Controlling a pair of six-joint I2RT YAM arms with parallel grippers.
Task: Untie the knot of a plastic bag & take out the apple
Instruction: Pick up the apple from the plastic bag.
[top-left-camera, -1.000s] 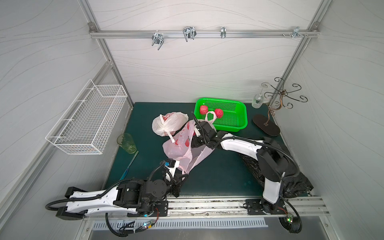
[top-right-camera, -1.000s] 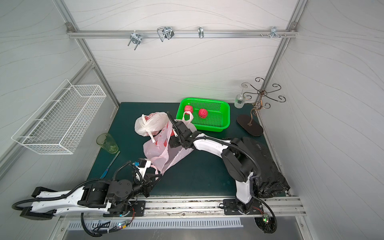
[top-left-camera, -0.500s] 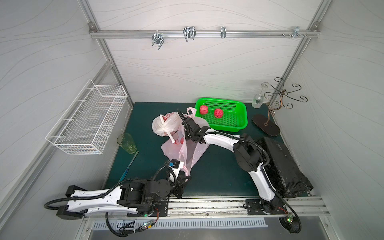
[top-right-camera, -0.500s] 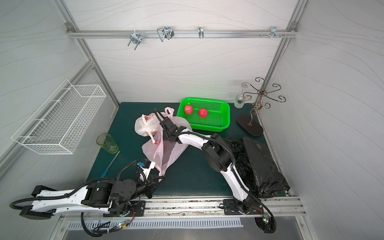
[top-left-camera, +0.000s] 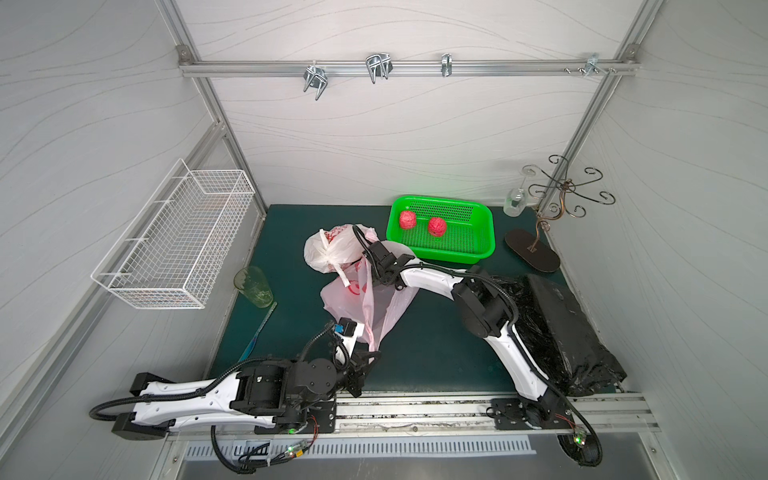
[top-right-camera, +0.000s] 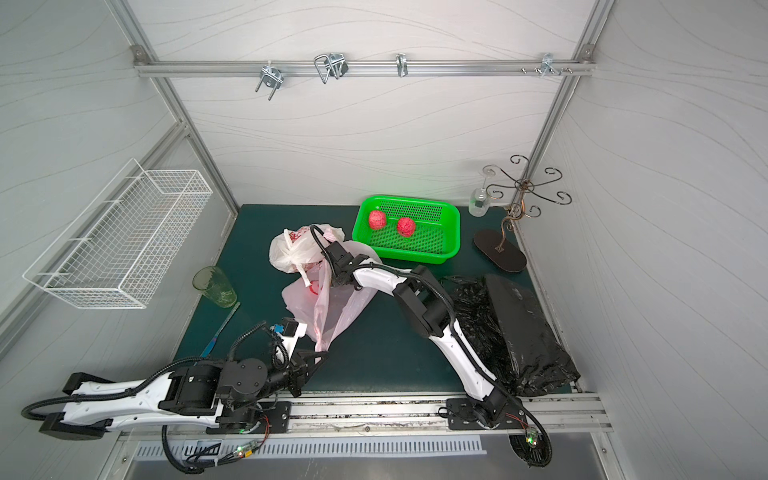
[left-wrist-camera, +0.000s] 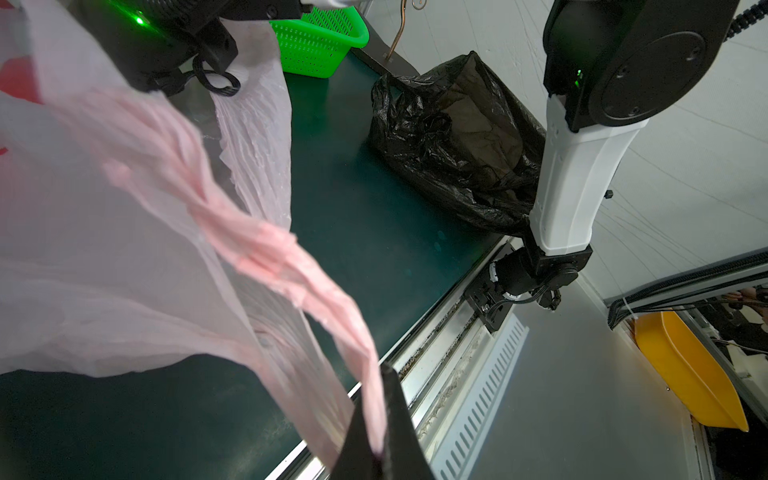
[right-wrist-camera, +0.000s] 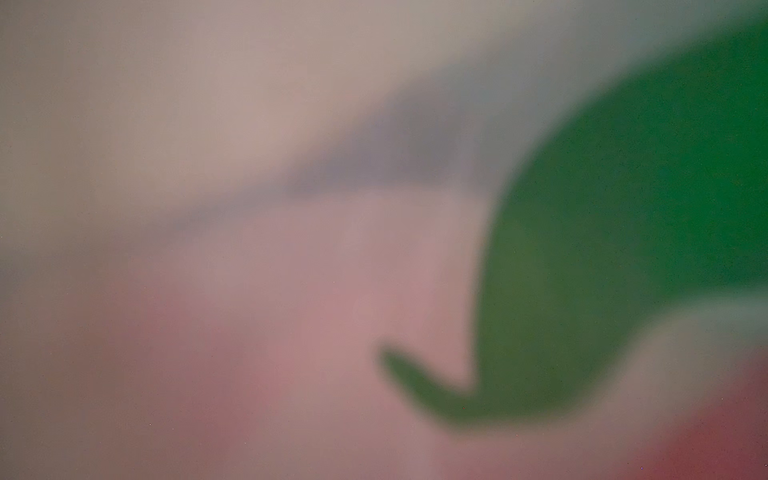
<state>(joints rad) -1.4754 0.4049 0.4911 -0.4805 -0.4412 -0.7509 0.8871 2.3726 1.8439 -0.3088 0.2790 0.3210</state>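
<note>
Two plastic bags lay mid-frame on the dark green table (top-left-camera: 436, 357) as a twin-arm robot worked to free an apple. At far left a wire basket (top-left-camera: 174, 237) hung on the wall, with a green glass (top-left-camera: 254, 286) below it by the table's left edge, well apart from the work.

At lower centre, the left gripper (top-left-camera: 369, 356) was clamped tight on the drawn-out handle (left-wrist-camera: 266, 249) of the pink bag (top-left-camera: 357, 307), pulling the film taut. Just above, touching it, sat the knotted bag (top-left-camera: 328, 249), its knot (top-left-camera: 332, 262) facing the pink one. A red patch (top-left-camera: 353, 286) showed through the pink film; whether it was apple or print could not be told.

The right gripper (top-left-camera: 376, 266) was buried in the pink bag's mouth. Its wrist view was a blur, so how wide its jaws stood could not be told.

The film looked thin, limp and slippery, likely to tear if jerked. The twisted handles and the knot's loose tails seemed the soundest holds. An apple would be firm, round and apt to roll.

To the right, two apples (top-left-camera: 407, 219) already sat in the green basket (top-left-camera: 449, 258), near the bags. Open table lay at lower centre, between the pink bag and the black bag (top-left-camera: 557, 328) at right. The metal rail (top-left-camera: 415, 411) closed off the bottom edge, and a wire stand (top-left-camera: 532, 255) crowded the upper right corner.
</note>
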